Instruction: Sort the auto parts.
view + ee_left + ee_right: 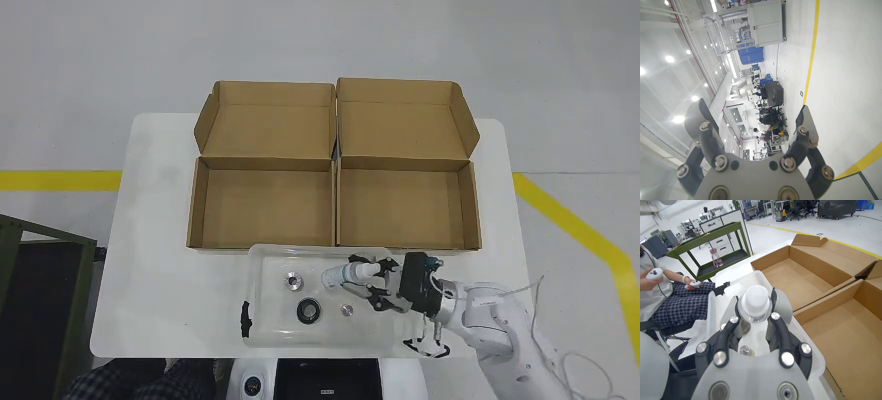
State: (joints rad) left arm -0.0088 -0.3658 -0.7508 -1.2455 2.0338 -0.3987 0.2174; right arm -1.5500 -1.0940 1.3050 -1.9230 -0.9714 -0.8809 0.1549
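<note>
My right gripper (372,283) (754,311) is shut on a white-capped cylindrical part (350,273) (755,303), held over the clear plastic tray (262,262) (810,345) at the table's front. Loose in the tray lie a silver round part (290,281), a black ring (308,312) and a small silver disc (346,308). In the right wrist view another small metal part (745,350) rests on the tray floor under the fingers. My left gripper (753,111) is open with nothing between its fingers, facing the room away from the table.
Two open cardboard boxes stand side by side behind the tray, the left box (262,205) (800,275) and the right box (402,205) (848,332), flaps raised at the back. A green shelf cart (715,251) stands off the table's left side. A seated person holds controllers there.
</note>
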